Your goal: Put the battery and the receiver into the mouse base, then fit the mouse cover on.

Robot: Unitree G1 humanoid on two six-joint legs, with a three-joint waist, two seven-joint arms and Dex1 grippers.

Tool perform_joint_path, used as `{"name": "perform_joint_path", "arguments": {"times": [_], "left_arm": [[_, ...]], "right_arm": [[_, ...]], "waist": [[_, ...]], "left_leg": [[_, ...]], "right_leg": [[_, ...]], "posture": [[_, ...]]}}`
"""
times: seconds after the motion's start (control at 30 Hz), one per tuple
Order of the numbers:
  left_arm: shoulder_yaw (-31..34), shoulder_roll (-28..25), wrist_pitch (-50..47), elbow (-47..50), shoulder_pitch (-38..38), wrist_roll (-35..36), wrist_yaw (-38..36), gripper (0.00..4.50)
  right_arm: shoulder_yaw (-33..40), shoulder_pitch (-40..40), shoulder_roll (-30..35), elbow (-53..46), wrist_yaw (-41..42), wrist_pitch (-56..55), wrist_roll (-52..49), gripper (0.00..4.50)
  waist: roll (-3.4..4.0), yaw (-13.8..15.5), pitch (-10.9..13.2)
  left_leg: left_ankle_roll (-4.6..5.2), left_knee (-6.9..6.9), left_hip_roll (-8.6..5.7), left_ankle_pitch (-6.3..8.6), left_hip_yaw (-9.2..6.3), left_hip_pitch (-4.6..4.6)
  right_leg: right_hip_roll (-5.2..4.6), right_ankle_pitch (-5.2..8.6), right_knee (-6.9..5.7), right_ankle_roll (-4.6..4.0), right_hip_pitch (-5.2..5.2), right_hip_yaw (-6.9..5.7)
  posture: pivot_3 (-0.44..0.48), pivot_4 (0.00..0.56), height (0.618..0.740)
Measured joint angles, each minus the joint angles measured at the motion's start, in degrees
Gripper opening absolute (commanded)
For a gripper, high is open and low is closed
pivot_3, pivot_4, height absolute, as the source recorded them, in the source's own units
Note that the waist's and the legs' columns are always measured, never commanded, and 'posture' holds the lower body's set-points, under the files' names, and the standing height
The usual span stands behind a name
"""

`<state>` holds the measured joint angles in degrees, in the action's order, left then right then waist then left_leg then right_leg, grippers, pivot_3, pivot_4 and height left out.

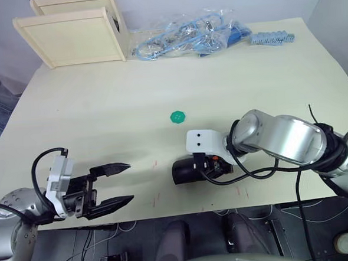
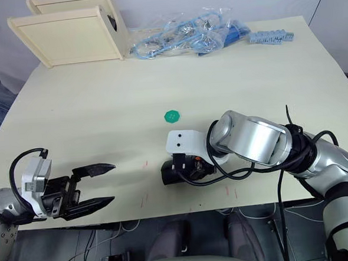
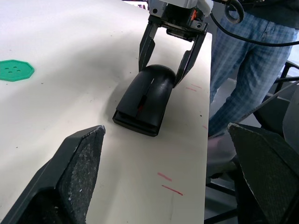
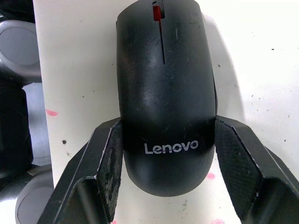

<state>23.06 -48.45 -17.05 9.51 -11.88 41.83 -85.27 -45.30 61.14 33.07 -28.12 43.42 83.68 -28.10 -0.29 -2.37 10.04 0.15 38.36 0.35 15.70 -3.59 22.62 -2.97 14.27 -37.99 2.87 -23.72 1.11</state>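
The mouse (image 4: pixel 166 100) lies on the cream table (image 1: pixel 159 78), near its front edge, with the glossy black cover (image 3: pixel 152 91) seated over the base; the red scroll wheel (image 4: pixel 158 10) shows at the end that points away from the right arm. Neither the battery nor the receiver can be seen, so both are judged to be inside the body already.

The right gripper (image 3: pixel 167 56) straddles the rear, rounded end of the mouse. One finger (image 4: pixel 110 163) sits against each flank, at the level of the white lettering. In the right wrist view the pads touch the shell on both sides, so the gripper is pinching the mouse. This hold fixes the body sideways and is judged to serve the final seating of the cover or a check of its fit.

The left gripper (image 1: pixel 106 186) hovers above the table to the left of the mouse, well apart from it, with its fingers spread and nothing between them. It points toward the mouse, which suggests a standby position for bracing the front end.

A green button-shaped disc (image 1: pixel 178 116) lies farther back on the table, apart from the mouse. A wooden tray (image 1: pixel 71 37) and a bag of blue cables (image 1: pixel 192 37) stand at the far edge. A person in checked trousers (image 3: pixel 243 60) stands beside the table.
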Motion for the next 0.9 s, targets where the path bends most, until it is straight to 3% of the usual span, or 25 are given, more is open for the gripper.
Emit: {"name": "perform_joint_path", "arguments": {"times": [0.9], "left_arm": [[0.2, 0.0, 0.5, 0.0, -1.9, 0.0, 0.5, 4.5]], "right_arm": [[-1.8, 0.0, -1.0, 1.3, -0.1, -1.5, 0.6, 2.49]], "waist": [[0.0, 0.0, 0.0]], "left_leg": [[0.0, 0.0, 0.0, 0.0, -0.01, 0.0]], "right_leg": [[-0.01, 0.0, 0.0, 0.0, 0.0, -0.01]], "posture": [[0.0, 0.15, 0.74]]}}
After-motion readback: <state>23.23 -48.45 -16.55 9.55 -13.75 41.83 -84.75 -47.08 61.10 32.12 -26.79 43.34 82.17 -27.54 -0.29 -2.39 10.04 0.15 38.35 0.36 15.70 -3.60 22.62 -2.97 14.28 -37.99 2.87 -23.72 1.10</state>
